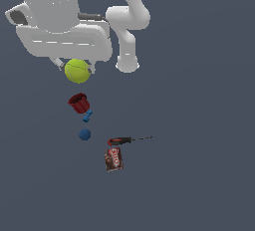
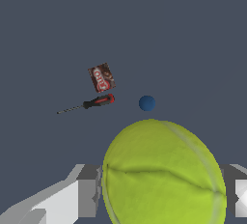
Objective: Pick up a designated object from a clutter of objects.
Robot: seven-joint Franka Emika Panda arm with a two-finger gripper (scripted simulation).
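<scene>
The yellow-green ball (image 1: 77,70) (image 2: 161,175) hangs high above the floor, held between my fingers. My gripper (image 1: 75,67) is shut on it, a grey finger (image 2: 87,189) showing on each side of it in the wrist view. Well below lies the clutter: a red ribbed cup (image 1: 78,103), a small blue piece (image 1: 87,116), a dark blue ball (image 1: 84,135) (image 2: 146,103), a red-and-black-handled screwdriver (image 1: 122,140) (image 2: 99,101) and a brown-red box (image 1: 114,159) (image 2: 101,77). The held ball hides the cup and the blue piece in the wrist view.
The arm's white base and links (image 1: 127,31) stand behind the clutter at the top of the exterior view. The flat dark grey floor (image 1: 199,150) stretches around the objects.
</scene>
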